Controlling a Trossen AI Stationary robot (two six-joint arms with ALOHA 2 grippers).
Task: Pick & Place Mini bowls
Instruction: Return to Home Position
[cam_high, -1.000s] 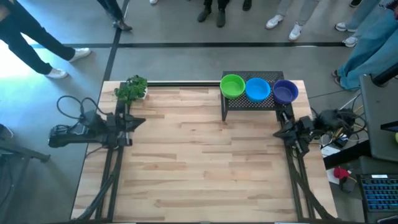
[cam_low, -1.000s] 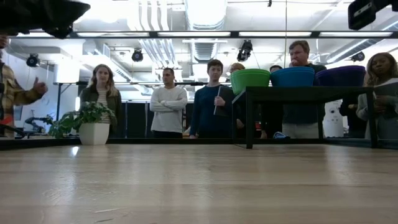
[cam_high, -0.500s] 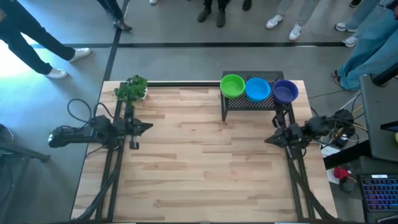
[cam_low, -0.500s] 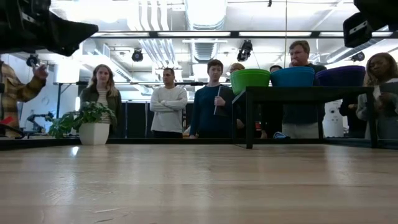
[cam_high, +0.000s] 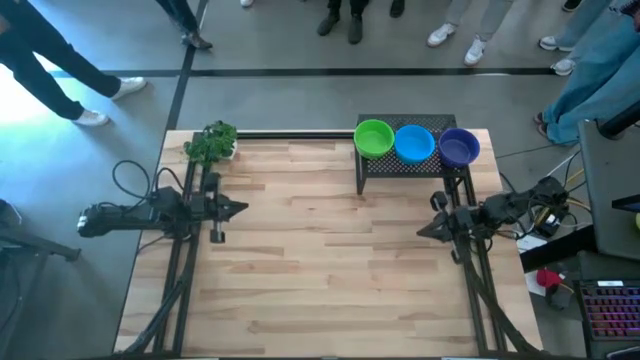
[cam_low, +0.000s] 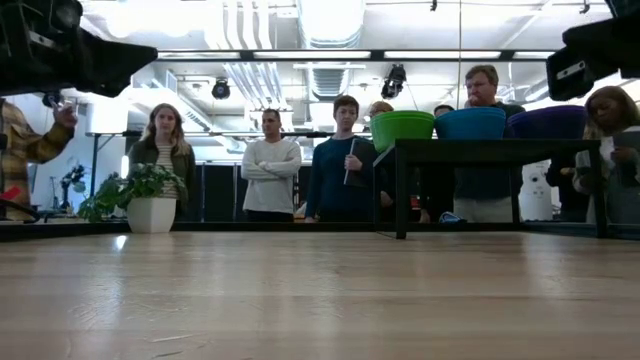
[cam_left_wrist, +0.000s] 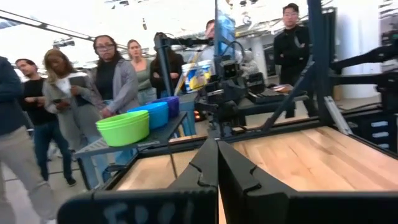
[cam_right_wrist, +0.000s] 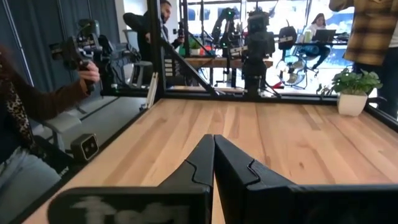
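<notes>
Three piles of nested mini bowls stand in a row on a black perforated stand (cam_high: 408, 165) at the table's far right: green (cam_high: 374, 138), blue (cam_high: 414, 143) and purple (cam_high: 459, 147). In the low view the green (cam_low: 403, 128), blue (cam_low: 470, 122) and purple (cam_low: 548, 121) bowls rest by their bases on the stand's top. My left gripper (cam_high: 240, 208) hangs shut over the table's left side, pointing toward the right edge, with nothing in it (cam_left_wrist: 217, 146). My right gripper (cam_high: 422, 231) hangs shut at the right side, near of the stand, pointing left, also bare (cam_right_wrist: 214, 140).
A small leafy plant in a white pot (cam_high: 212, 143) stands at the far left corner. People stand beyond the far edge (cam_low: 345, 155). Bare wooden tabletop (cam_high: 320, 260) lies between the two arms and toward the near edge.
Both arms have sunk. My left gripper has reached a little toward the table's right edge; my right gripper has reached toward the left and near edges. Both have stayed shut. The bowls have not moved.
</notes>
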